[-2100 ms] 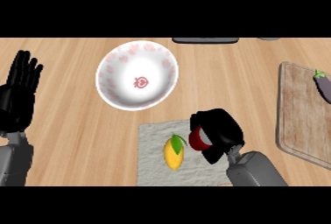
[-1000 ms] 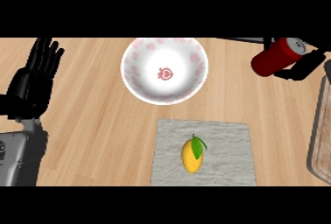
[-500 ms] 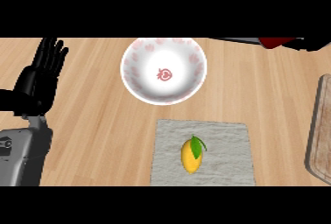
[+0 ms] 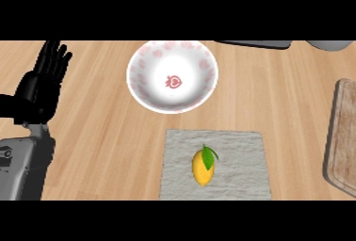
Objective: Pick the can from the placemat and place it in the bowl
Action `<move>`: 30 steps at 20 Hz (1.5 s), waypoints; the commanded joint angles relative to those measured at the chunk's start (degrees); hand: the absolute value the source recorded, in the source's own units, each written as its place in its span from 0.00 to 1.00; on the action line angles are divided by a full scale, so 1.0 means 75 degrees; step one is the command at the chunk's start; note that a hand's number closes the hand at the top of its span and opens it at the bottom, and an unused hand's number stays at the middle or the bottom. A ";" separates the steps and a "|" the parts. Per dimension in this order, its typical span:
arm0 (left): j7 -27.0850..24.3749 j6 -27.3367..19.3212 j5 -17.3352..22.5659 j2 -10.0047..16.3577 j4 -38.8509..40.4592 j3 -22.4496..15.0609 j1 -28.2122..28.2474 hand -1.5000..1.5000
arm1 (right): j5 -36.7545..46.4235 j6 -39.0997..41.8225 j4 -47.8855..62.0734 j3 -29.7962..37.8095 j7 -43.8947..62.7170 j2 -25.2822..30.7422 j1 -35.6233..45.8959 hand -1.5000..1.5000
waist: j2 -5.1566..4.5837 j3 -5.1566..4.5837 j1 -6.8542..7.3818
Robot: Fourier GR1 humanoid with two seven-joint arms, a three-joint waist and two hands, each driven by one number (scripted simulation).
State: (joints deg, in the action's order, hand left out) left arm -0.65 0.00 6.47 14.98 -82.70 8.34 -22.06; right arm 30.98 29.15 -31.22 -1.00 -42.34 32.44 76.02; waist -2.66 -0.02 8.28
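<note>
**Operator:** What's on the counter?

**Log:** You have four entries.
- Bowl: upper centre, white with a red mark at the bottom, nothing inside it.
- Placemat: lower centre, just below the bowl.
- Fruit: yellow with a green leaf, lying on the placemat.
- Board: wooden, cut off by the right edge.

**Operator:** And the can?

**Log:** The can is not listed. You will find it neither on the placemat nor in the bowl, and it shows nowhere in the frame.

**Operator:** Hands?

**Log:**
- Left hand: upper left, resting, fingers straight and released, holding nothing, well apart from the bowl.
- Right hand: out of view, so its fingers cannot be told.

**Operator:** What could go wrong?

**Log:** I'd log three hazards, all judgement.
- You cannot check the can or how it is held, because both it and the right hand are off-frame. Any tilt or slip would go unnoticed until it comes back in.
- The likely path in from the upper right crosses the bowl's rim. Come in too low and you could knock or tip the bowl.
- The bowl's sides slope. If you let go off-centre or from high up, the can may roll or bounce out onto the counter.
</note>
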 commanded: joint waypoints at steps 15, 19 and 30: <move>-0.0093 -0.0069 0.0101 0.0053 -0.0080 0.0309 0.0484 0.50 | 0.0326 0.0651 0.1456 -0.1594 -0.0533 -0.2473 0.1137 1.00 | 0.0160 -0.0006 -0.0485; 0.0075 -0.0186 -0.0018 0.0068 -0.0218 0.0266 0.0524 0.50 | 0.0564 0.0133 0.1748 -0.1872 -0.0453 -0.3023 0.1065 1.00 | 0.0204 -0.0004 -0.0613; 0.0193 -0.0184 -0.0063 -0.0022 -0.0471 0.0108 0.0481 0.50 | 0.0593 -0.1529 0.2993 -0.1720 0.1058 -0.4304 0.0560 0.00 | 0.0172 -0.0007 -0.0448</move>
State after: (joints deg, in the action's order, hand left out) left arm 0.66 -0.78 6.95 15.99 -85.34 10.58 -18.94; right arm 37.19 17.96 -10.77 -14.85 -37.51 2.50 81.94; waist -1.45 -0.06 4.38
